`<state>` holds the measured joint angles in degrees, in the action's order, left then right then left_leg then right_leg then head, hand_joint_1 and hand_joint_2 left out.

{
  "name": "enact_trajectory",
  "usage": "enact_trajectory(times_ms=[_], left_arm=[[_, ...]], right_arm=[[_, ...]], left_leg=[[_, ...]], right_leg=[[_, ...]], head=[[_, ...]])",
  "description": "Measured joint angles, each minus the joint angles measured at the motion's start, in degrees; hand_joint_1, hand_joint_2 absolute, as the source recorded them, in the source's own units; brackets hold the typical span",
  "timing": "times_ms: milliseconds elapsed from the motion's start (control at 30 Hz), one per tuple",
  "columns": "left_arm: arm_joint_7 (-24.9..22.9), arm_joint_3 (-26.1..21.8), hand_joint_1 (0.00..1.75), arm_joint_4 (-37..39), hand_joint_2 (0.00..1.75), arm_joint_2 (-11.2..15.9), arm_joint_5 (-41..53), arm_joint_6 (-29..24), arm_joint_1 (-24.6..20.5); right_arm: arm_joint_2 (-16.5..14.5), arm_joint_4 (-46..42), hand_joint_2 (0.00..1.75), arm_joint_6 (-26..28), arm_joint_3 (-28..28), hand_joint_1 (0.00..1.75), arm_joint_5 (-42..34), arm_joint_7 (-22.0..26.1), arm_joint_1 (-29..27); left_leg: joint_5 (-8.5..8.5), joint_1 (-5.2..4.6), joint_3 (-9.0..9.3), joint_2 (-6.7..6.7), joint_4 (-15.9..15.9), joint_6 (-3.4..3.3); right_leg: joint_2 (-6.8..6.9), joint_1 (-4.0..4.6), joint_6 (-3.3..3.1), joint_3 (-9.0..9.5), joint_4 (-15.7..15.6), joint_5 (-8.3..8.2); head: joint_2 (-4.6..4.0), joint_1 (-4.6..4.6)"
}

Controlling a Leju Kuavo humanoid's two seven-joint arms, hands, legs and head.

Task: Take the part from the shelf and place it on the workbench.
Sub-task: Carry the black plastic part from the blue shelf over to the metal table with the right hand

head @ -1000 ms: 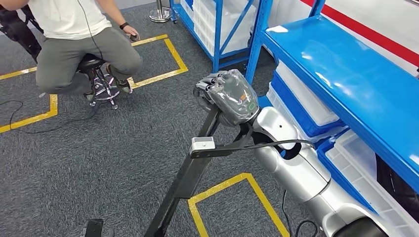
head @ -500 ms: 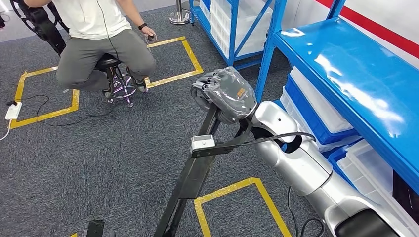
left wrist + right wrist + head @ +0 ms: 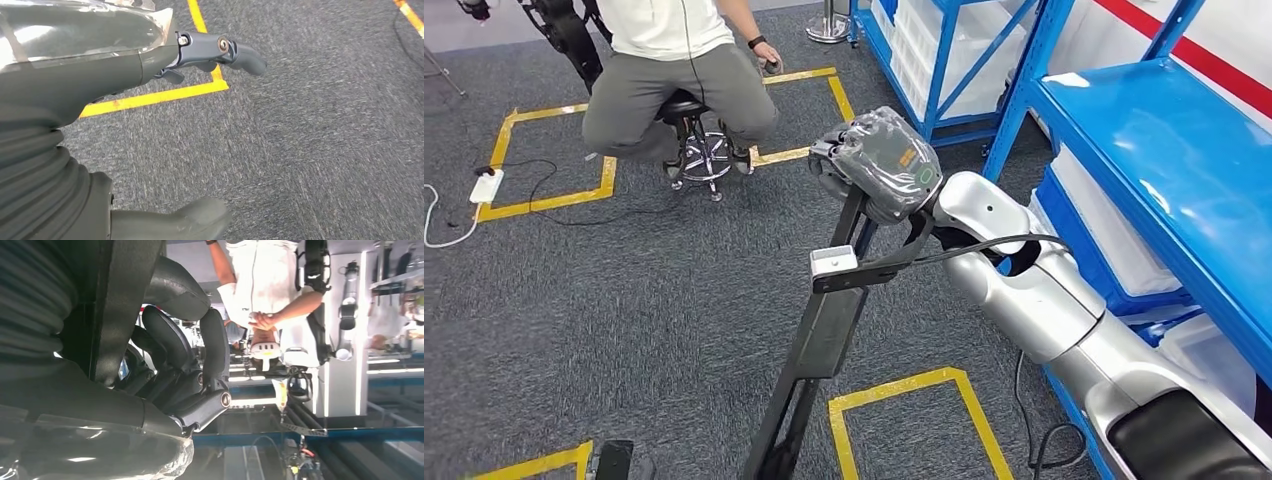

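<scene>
The right hand [image 3: 879, 165], wrapped in a clear plastic cover, is clenched around the top end of the part [image 3: 824, 340], a long black metal bar that slants from the hand down toward the bottom edge of the head view. The bar hangs in the air above the grey carpet [image 3: 624, 300], passing just left of a rectangle of yellow floor tape [image 3: 904, 385], and touches nothing but the hand. A small white wrist camera [image 3: 834, 262] on a black bracket sits just in front of the bar's upper half. In the right wrist view the dark fingers [image 3: 207, 350] curl closely around the flat black bar [image 3: 125, 305].

The blue shelf rack [image 3: 1164, 150] stands just to the right of the silver right arm, with white bins [image 3: 1114, 230] and a blue one on its lower level. A second blue rack [image 3: 944, 60] stands further back.

The left hand [image 3: 90, 65] hangs over the carpet beside a corner of yellow tape [image 3: 165, 95]. It is released and grasps nothing: its fingers [image 3: 245, 54] reach out straight, well apart from the thick thumb [image 3: 175, 222].

A person [image 3: 674, 70] in a white shirt and grey trousers sits on a wheeled stool [image 3: 699, 150] at the far side of the carpet, between two other yellow taped boxes. A white power strip [image 3: 486, 186] lies on the floor to the left of the stool, with a dark cable running from it across the tape
</scene>
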<state>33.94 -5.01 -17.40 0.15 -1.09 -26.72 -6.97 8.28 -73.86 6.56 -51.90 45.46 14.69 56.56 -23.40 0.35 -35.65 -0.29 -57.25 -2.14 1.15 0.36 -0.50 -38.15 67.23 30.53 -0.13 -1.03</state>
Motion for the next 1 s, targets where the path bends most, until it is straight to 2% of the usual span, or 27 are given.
enact_trajectory(times_ms=[67,100,133,200,233,267,300,367,433,467,533,567,600,633,667,733,767,800,867,933,1000], left_arm=[[-0.16,0.01,0.0,0.0,1.75,-0.03,0.03,0.12,-0.06],[-0.22,0.01,0.0,0.0,1.75,-0.05,0.04,0.14,-0.05],[-0.25,0.01,0.0,0.0,1.75,-0.06,0.04,0.16,-0.04],[-0.26,0.01,0.0,0.0,1.75,-0.1,0.05,0.16,-0.05],[-0.26,0.01,0.0,0.0,1.75,-0.1,0.06,0.17,-0.06],[-0.26,0.0,0.0,0.0,1.75,-0.1,0.07,0.17,-0.05],[-0.26,0.0,0.0,0.01,1.75,-0.09,0.07,0.18,-0.03],[-0.26,0.0,0.0,0.02,1.75,-0.09,0.07,0.19,0.06],[-0.26,0.01,0.0,0.02,1.75,-0.1,0.07,0.19,0.11],[-0.26,0.01,0.0,0.02,1.75,-0.07,0.05,0.19,0.07],[-0.26,0.01,0.0,0.02,1.75,-0.05,0.02,0.19,0.01],[-0.26,0.01,0.0,0.02,1.75,-0.07,-0.01,0.2,0.03],[-0.26,0.01,0.0,0.02,1.75,-0.1,-0.02,0.2,0.06],[-0.26,0.01,0.0,0.02,1.75,-0.11,-0.02,0.21,0.08],[-0.26,0.01,0.0,0.02,1.75,-0.11,-0.02,0.21,0.09],[-0.26,0.01,0.0,0.02,1.75,-0.1,-0.02,0.21,0.02],[-0.26,0.01,0.0,0.02,1.75,-0.11,-0.02,0.2,-0.04],[-0.26,0.01,0.0,0.02,1.75,-0.12,-0.03,0.19,-0.07],[-0.25,-0.01,0.0,0.02,1.75,-0.11,-0.1,0.14,-0.11],[-0.21,-0.02,0.0,0.02,1.75,-0.11,-0.19,0.08,-0.08],[-0.13,-0.02,0.0,0.02,1.75,-0.14,-0.21,0.04,-0.09]], right_arm=[[0.22,0.67,1.75,0.1,-0.23,1.62,-0.25,0.28,0.08],[0.32,0.98,1.75,0.11,-0.42,1.62,-0.3,0.41,0.08],[0.39,1.22,1.75,0.11,-0.61,1.62,-0.31,0.51,0.12],[0.51,1.57,1.75,0.11,-0.86,1.62,-0.33,0.67,0.37],[0.51,1.73,1.75,0.11,-0.93,1.62,-0.37,0.72,0.57],[0.51,1.9,1.75,0.13,-1.03,1.62,-0.42,0.75,0.75],[0.5,2.07,1.75,0.15,-1.14,1.62,-0.47,0.75,0.9],[0.51,2.42,1.75,0.21,-1.35,1.62,-0.53,0.75,1.15],[0.46,2.73,1.75,0.37,-1.42,1.62,-0.53,0.72,1.67],[0.42,2.85,1.75,0.48,-1.44,1.62,-0.52,0.71,1.99],[0.45,3.08,1.75,0.64,-1.67,1.62,-0.42,0.67,2.36],[0.5,3.21,1.75,0.66,-1.87,1.62,-0.35,0.66,2.37],[0.54,3.34,1.75,0.67,-2.09,1.62,-0.26,0.66,2.35],[0.55,3.44,1.75,0.69,-2.26,1.62,-0.18,0.65,2.33],[0.55,3.5,1.75,0.73,-2.37,1.62,-0.07,0.65,2.37],[0.56,3.52,1.75,0.82,-2.42,1.62,0.17,0.63,2.65],[0.58,3.55,1.75,0.85,-2.45,1.62,0.26,0.6,2.84],[0.61,3.57,1.75,0.89,-2.5,1.62,0.33,0.57,3.0],[0.63,3.65,1.75,0.94,-2.67,1.62,0.45,0.5,3.14],[0.69,3.71,1.75,0.98,-2.77,1.62,0.61,0.49,3.22],[0.89,3.76,1.75,1.0,-2.84,1.62,0.66,0.48,3.39]], left_leg=[[0.05,0.05,-0.07,-0.89,-0.03,-0.09],[0.06,0.07,-0.08,-1.39,-0.06,-0.07],[0.05,0.1,-0.08,-1.89,-0.12,-0.04],[-0.05,0.2,-0.12,-2.82,-0.35,0.2],[-0.15,0.15,-0.23,-3.2,-0.57,0.47],[-0.21,0.13,-0.4,-3.52,-0.72,0.82],[-0.19,0.14,-0.59,-3.76,-0.8,1.2],[-0.08,0.36,-0.82,-4.11,-0.7,1.97],[-1.13,0.52,-1.58,-2.88,-2.13,2.61],[-2.46,0.57,-2.61,-1.92,-4.34,2.85],[-6.01,0.68,-6.11,-0.38,-11.65,3.27],[-7.15,0.74,-7.8,-0.15,-14.96,3.41],[-7.39,0.77,-8.79,-0.02,-16.75,3.46],[-6.65,0.79,-8.72,0.07,-16.45,3.4],[-5.0,0.77,-7.4,0.25,-13.82,3.23],[-1.71,0.51,-3.17,1.41,-5.9,2.67],[-0.79,0.28,-1.64,1.83,-2.97,2.37],[-0.52,0.02,-0.9,2.07,-1.49,2.12],[-0.48,-0.31,-0.86,1.4,-1.07,1.62],[-0.02,-0.16,-0.41,0.83,-0.33,0.9],[0.38,0.09,-0.05,0.25,0.27,0.35]], right_leg=[[-0.74,-0.31,0.18,-3.27,6.76,2.28],[-0.82,-0.44,0.55,-3.77,7.66,2.25],[-0.89,-0.59,1.05,-3.24,6.35,1.35],[-1.58,-1.08,2.08,0.21,-1.35,-1.97],[-2.04,-1.25,2.26,1.93,-4.95,-3.32],[-2.34,-1.32,2.21,3.04,-7.33,-4.16],[-2.47,-1.24,1.96,3.47,-8.27,-4.44],[-1.94,-1.07,1.19,3.52,-8.37,-4.71],[-1.48,-1.25,0.35,3.68,-8.68,-4.99],[-1.25,-1.34,-0.02,3.76,-8.82,-5.08],[-0.78,-1.1,-0.44,3.81,-8.84,-5.01],[-0.5,-0.94,-0.5,3.83,-8.83,-4.97],[-0.21,-0.79,-0.54,3.84,-8.83,-4.94],[0.06,-0.66,-0.57,3.87,-8.83,-4.91],[0.33,-0.56,-0.6,3.94,-8.83,-4.87],[0.8,-0.21,-0.59,4.06,-8.79,-4.75],[1.02,-0.03,-0.5,4.07,-8.78,-4.67],[1.26,0.11,-0.38,4.06,-8.78,-4.6],[1.81,0.11,0.0,4.15,-8.91,-4.51],[1.54,0.06,0.37,3.66,-7.84,-3.71],[0.27,-0.06,0.3,1.13,-2.54,-1.1]], head=[[0.0,0.08],[0.0,0.08],[0.0,0.09],[0.0,0.12],[0.0,0.12],[0.0,0.12],[0.0,0.09],[0.0,0.08],[0.0,-0.04],[0.0,-0.16],[0.0,-0.31],[0.0,-0.28],[0.0,-0.29],[0.0,-0.3],[0.0,-0.29],[0.0,-0.27],[0.0,-0.25],[0.0,-0.25],[0.0,-0.26],[0.0,-0.21],[0.0,-0.08]])
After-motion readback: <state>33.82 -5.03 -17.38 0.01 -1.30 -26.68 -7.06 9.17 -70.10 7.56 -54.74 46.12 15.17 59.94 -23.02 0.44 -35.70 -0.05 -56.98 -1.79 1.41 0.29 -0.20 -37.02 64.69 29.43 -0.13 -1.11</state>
